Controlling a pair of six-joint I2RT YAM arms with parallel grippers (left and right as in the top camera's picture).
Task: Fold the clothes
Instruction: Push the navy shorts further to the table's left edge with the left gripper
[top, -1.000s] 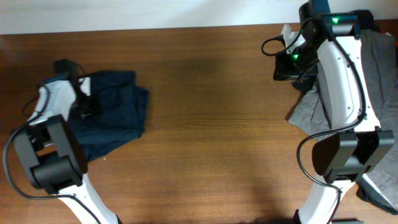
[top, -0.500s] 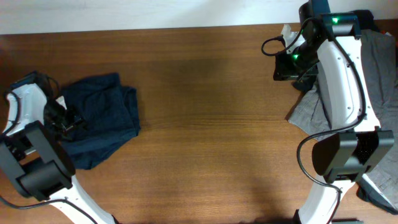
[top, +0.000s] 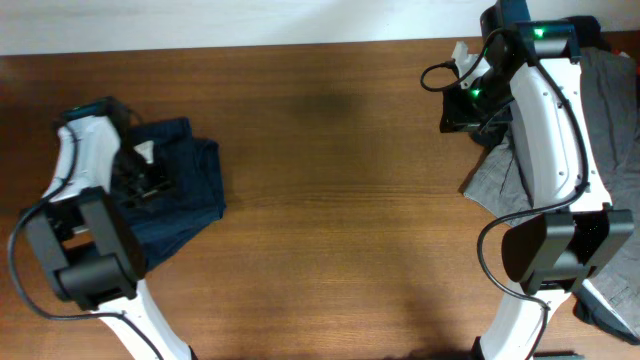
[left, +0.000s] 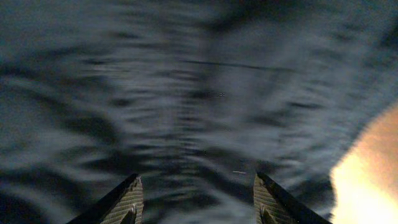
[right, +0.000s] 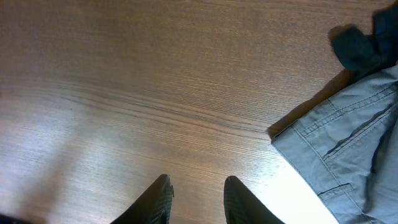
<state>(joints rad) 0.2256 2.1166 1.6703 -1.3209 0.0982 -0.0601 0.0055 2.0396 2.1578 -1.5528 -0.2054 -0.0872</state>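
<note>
Your left tool (left: 196, 186), spread, hangs over blurred navy cloth (left: 186, 87); right tool (right: 196, 190), also spread, near frame-cut grey garment (right: 339, 146).

Navy garment (top: 175, 190) noted at left side of tabletop (top: 340, 200), bunched and loosely doubled over, edges uneven, surface heavily creased. Close view blurred; only dark rippled fabric made out. Grey garment (top: 497, 175) noted at right edge, spread flat, partly hidden; seams and pocket stitching seen, one corner pointing toward centre. Small dark cloth (right: 364, 43) seen crumpled at its far edge.
</note>
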